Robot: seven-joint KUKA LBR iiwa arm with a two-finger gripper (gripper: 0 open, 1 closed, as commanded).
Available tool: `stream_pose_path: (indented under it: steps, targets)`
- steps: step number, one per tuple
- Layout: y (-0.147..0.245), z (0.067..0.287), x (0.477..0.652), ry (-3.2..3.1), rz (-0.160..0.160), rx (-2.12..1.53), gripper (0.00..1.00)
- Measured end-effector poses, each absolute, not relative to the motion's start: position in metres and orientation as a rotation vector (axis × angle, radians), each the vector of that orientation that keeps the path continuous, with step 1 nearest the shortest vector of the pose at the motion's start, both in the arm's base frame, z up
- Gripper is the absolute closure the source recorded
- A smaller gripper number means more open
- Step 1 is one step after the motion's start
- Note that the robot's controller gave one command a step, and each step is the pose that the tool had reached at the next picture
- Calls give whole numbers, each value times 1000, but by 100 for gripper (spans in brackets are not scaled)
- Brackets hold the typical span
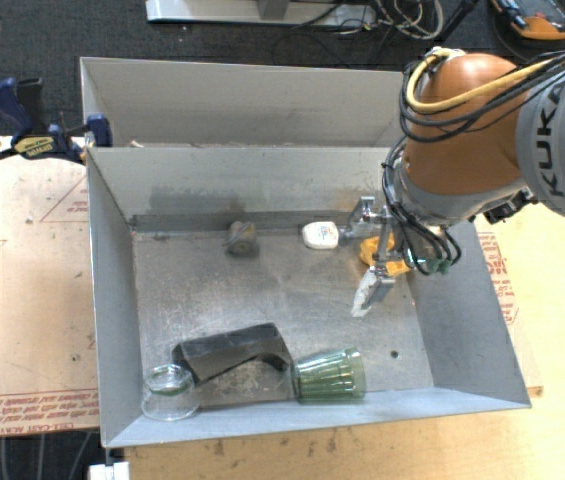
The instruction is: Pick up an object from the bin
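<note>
near-left corner: clear cup point(167, 388) on the bin point(112, 268) floor, touching the dark piece.
near rim, middle: dark grey bent piece point(230, 352), lying flat.
near rim, right of middle: green ribbed cup point(329, 376) on its side, just beside the dark piece.
mid floor, right: claw point(372, 290) low over bare floor, arm coming in from the right. how wide it stands: cannot tell. nothing seen in its grip.
just behind claw: orange-yellow thing point(370, 252), partly hidden by the wrist; nearest thing to the claw, likely candidate.
foot of far wall: white oval thing point(320, 235) just beside the orange-yellow one; grey-brown lump point(242, 238) further left, well apart.
progress: judged early. every thing lies on the floor, none lifted. left to do: settle on a thing, grip it, raise it clear.
</note>
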State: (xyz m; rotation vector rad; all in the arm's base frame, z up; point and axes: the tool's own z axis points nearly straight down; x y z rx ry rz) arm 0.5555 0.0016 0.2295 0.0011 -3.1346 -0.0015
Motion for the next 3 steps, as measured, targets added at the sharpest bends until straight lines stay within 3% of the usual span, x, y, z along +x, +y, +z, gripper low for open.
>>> stream_pose_path:
  steps: [1,2,3]
  targets:
    - [2,234,557,-3143,-1,1,0]
    - [46,184,559,-3148,0,88,0]
    - [57,137,557,-3143,-4,-56,0]
